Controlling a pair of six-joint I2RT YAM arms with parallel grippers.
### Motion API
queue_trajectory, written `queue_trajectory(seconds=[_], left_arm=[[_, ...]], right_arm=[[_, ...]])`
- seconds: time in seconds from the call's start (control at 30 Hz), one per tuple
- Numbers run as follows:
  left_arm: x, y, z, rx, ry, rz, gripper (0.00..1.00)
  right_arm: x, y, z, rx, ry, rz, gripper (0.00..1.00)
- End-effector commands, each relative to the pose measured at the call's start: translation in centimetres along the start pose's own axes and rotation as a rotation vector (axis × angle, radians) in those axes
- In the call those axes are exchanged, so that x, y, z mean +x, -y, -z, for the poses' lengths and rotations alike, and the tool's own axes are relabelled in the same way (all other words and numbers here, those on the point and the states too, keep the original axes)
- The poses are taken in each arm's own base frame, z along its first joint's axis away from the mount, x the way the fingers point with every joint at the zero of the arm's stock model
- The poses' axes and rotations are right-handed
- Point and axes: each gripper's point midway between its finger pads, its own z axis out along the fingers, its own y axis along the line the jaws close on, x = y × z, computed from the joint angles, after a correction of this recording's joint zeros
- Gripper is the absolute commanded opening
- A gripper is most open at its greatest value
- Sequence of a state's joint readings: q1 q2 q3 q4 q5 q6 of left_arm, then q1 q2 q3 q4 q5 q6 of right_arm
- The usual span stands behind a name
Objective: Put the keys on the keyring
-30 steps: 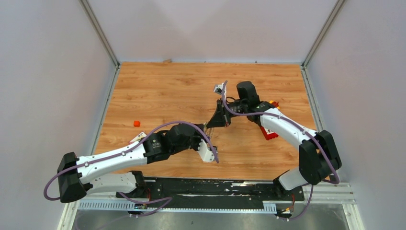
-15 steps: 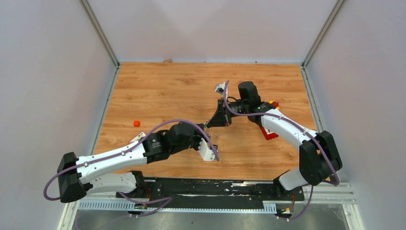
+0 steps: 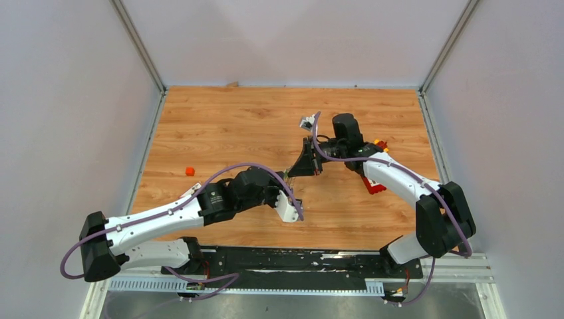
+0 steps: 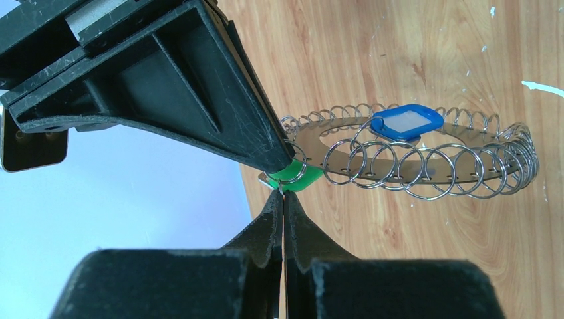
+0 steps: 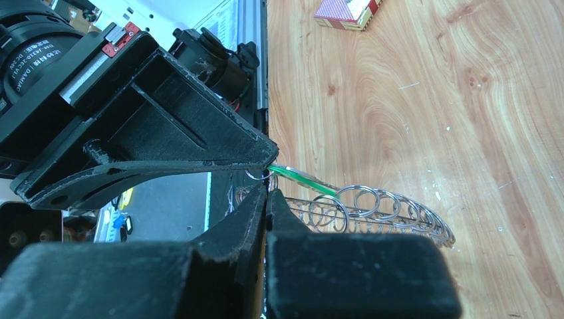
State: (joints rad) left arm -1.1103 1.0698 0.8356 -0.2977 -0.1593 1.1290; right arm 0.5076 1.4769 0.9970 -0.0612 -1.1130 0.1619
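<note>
Green plastic makes the head of the green key, and it is found directly at the tip of the left pincer, which is clenched on the thin wire loop of this key. The two fingers meet with no gap between them. From above, the right pincer comes to the same place, so that the two tips almost touch each other, with the green key between them. The right pincer is also clenched, and as far as I can see it grasps the rim of the keyring, whose near edge goes behind its fingers. The keyring is a flat silver ring with many small wire loops standing around it. It hangs down steeply from the pincers. It is held up over the bench. The blue key sits on the keyring, on the side far from the left pincer. A red patterned box lies on the wood well apart from the right pincer, at the upper border of its wrist view. A small orange cube lies on the bench well to the left of the left pincer.
</note>
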Motion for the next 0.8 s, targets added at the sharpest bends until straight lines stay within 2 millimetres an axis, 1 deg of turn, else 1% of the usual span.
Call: queue_trajectory(seconds=[0.0, 0.43, 0.77], left_arm=[[-0.3, 0.6, 0.0, 0.049, 0.015, 0.029, 0.0], [-0.1, 0.4, -0.4, 0.054, 0.001, 0.044, 0.0], [-0.1, 0.6, -0.5, 0.064, 0.012, 0.051, 0.0]], right_arm=[[-3.0, -2.6, 0.9, -0.064, 0.068, 0.14, 0.0], [-3.1, -3.7, 1.1, -0.119, 0.066, 0.159, 0.0], [-3.1, -4.0, 1.2, -0.13, 0.069, 0.168, 0.0]])
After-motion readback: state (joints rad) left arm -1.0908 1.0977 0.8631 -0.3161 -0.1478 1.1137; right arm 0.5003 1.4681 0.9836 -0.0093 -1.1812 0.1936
